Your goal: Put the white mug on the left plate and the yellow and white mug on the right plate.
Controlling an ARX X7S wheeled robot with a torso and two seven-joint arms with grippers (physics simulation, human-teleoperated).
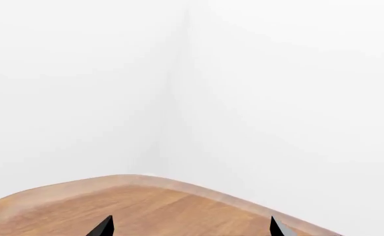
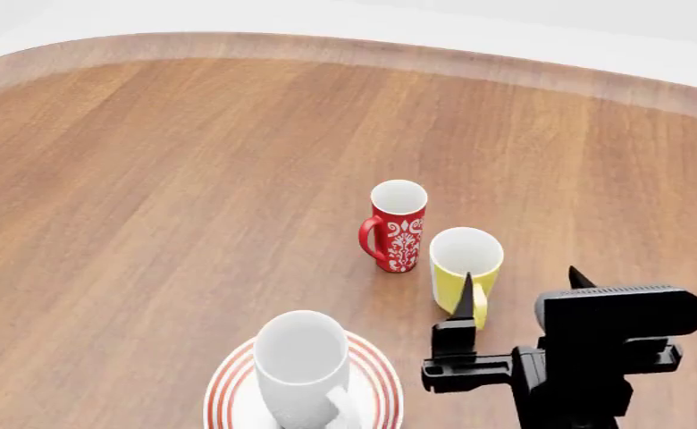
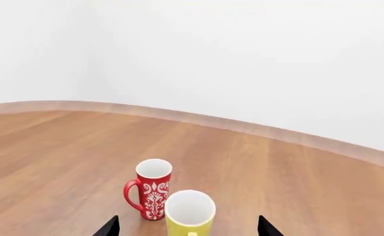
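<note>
A pale, featureless wall meets a curved wooden bench [image 1: 146,206] in the left wrist view. Only the two dark tips of the left tool [image 1: 190,227] show at the frame edge, spread apart with nothing between them and no mug near.

In the head view the white mug [image 2: 303,368] stands upright on the left plate [image 2: 231,391], so that half of the task looks done. Beyond the plate stands a red patterned mug [image 2: 397,225], and touching or just beside it, on its right, is the yellow and white mug [image 2: 463,271], upright on bare wood. The right tool [image 2: 518,295] is just in front of the yellow and white mug, one tip overlapping its handle side. No second plate is in view.

The right wrist view looks straight over the yellow and white mug [image 3: 189,212], centred between the spread tips of the right tool [image 3: 187,227], nothing yet pinched. The red patterned mug [image 3: 151,195] sits close. To grasp cleanly, I would come in level, keep the tip on the red mug's side clear of it, and close on the yellow body rather than its handle.
</note>
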